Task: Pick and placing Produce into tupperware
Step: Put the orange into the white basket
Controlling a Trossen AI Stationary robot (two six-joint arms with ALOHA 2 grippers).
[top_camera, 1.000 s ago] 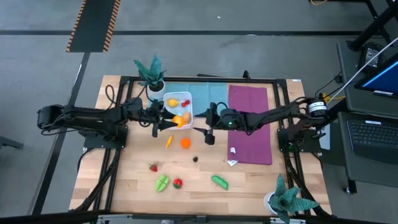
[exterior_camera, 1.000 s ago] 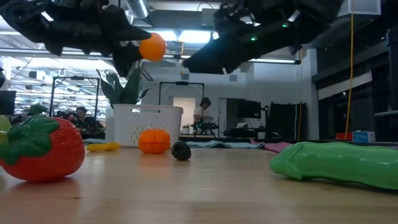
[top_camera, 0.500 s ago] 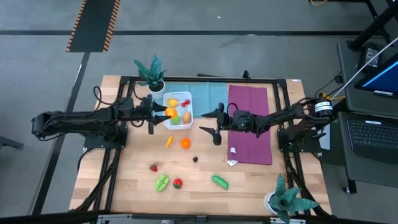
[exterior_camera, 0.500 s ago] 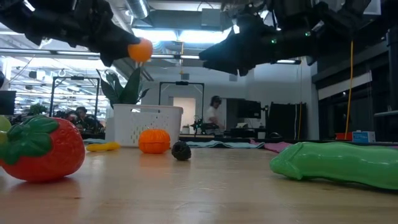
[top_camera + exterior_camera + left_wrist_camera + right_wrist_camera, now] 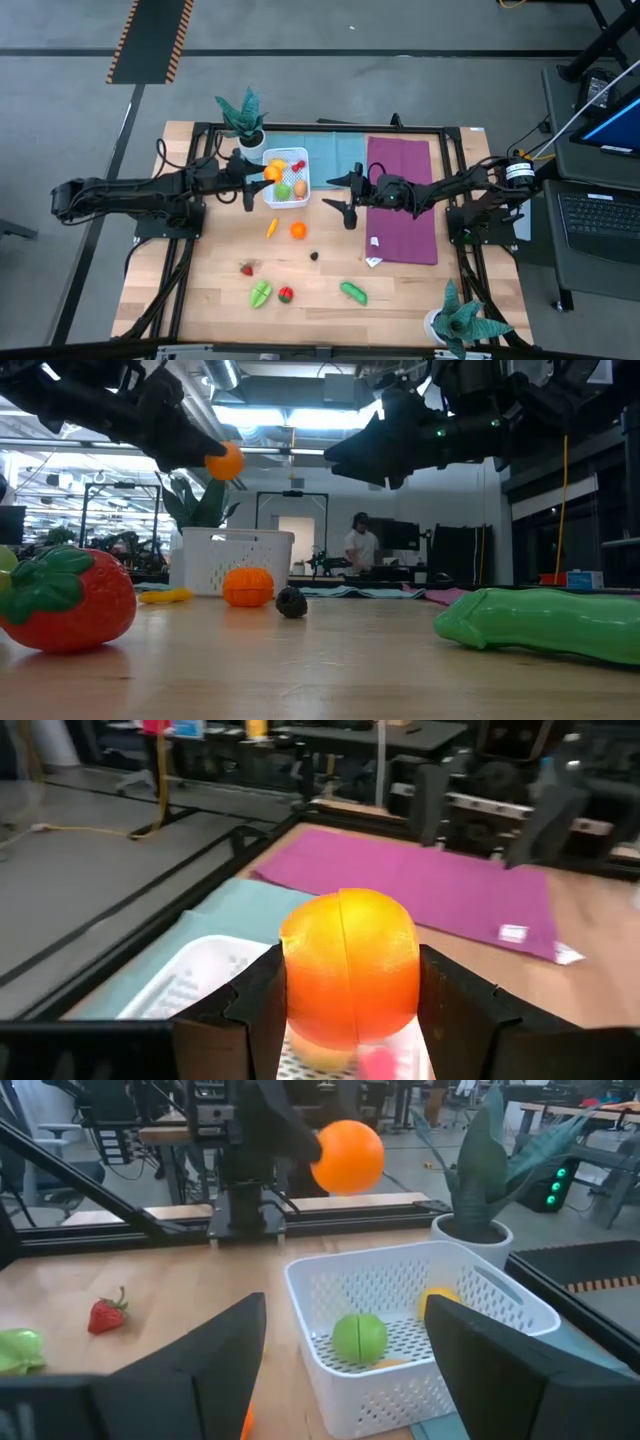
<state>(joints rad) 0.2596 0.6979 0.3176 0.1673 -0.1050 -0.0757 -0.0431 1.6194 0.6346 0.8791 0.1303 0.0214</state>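
Note:
My left gripper (image 5: 268,176) is shut on an orange toy fruit (image 5: 272,173), held in the air over the left rim of the white perforated tupperware (image 5: 288,199). The tupperware holds green (image 5: 360,1337), yellow (image 5: 440,1300), red and tan pieces. My right gripper (image 5: 332,196) hangs open just right of the tupperware, touching nothing. On the wood lie another orange (image 5: 297,230), a yellow-orange piece (image 5: 271,228), a dark piece (image 5: 314,254), a strawberry (image 5: 246,268), a green piece (image 5: 260,293), a red piece (image 5: 286,294) and a green cucumber (image 5: 352,291). My left gripper pinches the orange fruit across its round middle (image 5: 350,982), one finger (image 5: 255,1010) on each side. The fingers come level from the table's left side. The fruit is lifted clear, above the tupperware's rim (image 5: 224,461).
A teal cloth (image 5: 330,152) and a purple cloth (image 5: 400,200) lie toward the far right of the table. Teal-leaved potted plants stand at the far left (image 5: 244,118) and near right (image 5: 462,320). A person shows in the room beyond the table.
My left gripper has drawn back a little toward the table's left and far edges with the orange fruit, and has sunk lower over the tupperware's rim. My right gripper has pulled away toward the right edge and then held still.

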